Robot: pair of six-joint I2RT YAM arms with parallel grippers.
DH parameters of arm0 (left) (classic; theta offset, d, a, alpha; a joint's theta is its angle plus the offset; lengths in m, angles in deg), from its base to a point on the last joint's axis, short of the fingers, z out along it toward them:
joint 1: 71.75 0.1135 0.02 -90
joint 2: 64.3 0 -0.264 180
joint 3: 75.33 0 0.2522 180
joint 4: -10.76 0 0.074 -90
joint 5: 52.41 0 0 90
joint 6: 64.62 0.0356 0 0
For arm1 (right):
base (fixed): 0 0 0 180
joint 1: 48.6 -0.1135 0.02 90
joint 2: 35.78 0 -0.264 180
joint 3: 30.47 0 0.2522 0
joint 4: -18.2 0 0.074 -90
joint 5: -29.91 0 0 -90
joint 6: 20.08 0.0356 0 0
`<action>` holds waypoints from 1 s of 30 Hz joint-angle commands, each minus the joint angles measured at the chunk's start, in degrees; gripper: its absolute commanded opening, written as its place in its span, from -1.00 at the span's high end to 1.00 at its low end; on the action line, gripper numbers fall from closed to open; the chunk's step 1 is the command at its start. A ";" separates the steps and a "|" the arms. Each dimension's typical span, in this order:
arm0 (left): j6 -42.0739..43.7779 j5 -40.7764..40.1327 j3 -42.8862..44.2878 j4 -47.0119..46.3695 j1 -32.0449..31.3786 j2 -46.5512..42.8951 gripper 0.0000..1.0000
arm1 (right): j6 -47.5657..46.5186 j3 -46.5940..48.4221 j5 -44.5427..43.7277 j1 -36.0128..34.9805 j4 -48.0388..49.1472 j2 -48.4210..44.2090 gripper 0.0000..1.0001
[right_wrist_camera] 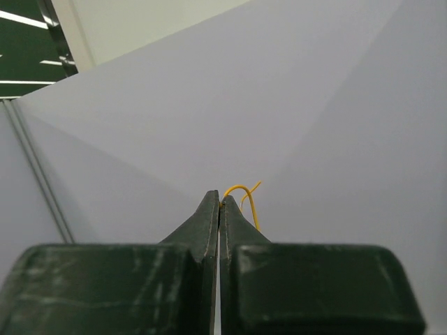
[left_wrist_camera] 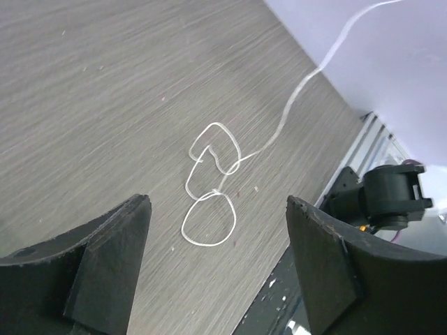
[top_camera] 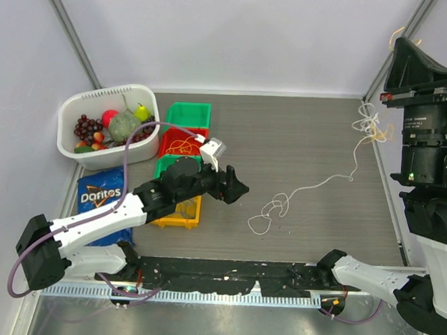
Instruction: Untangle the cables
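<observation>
At the centre of the overhead frame, the left fingers stand wide apart and hold nothing. The white cable shows between them in the wrist view. It lies just right of them in loose loops on the tabletop. Its strand trails toward the upper right into a knot of cables. Highest up, the right fingers are pressed together, pinching an orange cable at their tips.

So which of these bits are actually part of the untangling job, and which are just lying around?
Part of the job:
- white cable
- orange cable
- left pincer, open
- right pincer, shut on the orange cable

Just lying about:
- fruit basket
- Doritos bag
</observation>
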State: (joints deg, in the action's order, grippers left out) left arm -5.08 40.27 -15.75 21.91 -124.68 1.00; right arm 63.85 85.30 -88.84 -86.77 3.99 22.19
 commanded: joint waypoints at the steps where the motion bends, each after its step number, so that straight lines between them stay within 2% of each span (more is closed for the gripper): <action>1: 3.21 5.13 1.20 -8.35 -0.25 0.00 -0.69 | 10.54 -0.15 6.59 -0.32 -6.05 -1.02 0.99; 7: -0.82 11.03 5.84 -22.77 -1.39 6.59 -0.82 | 18.28 0.46 13.54 -0.32 -6.41 -0.76 0.99; 13: -2.68 11.65 13.58 -29.37 -5.16 12.65 -0.88 | 21.88 0.11 16.27 -0.41 -6.32 0.73 0.99; 18: 0.66 6.92 16.23 -31.04 -8.15 16.08 -0.88 | 24.43 -0.86 17.85 -0.32 -4.74 0.91 0.99; 21: 2.42 1.90 15.17 -35.43 -9.38 17.75 -0.87 | 25.57 -1.21 19.08 -0.32 -4.30 1.00 0.99; 25: 2.07 2.60 17.19 -38.17 -9.82 21.18 -0.87 | 26.19 -1.38 19.44 -0.32 -4.03 0.91 0.99; 30: 6.28 0.76 20.61 -39.05 -11.76 25.39 -0.87 | 27.16 -1.47 19.88 -0.24 -3.86 0.56 0.99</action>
State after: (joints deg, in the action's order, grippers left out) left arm -2.96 43.81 0.38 -11.42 -134.91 24.39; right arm 89.20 83.73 -70.20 -86.79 -2.85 23.09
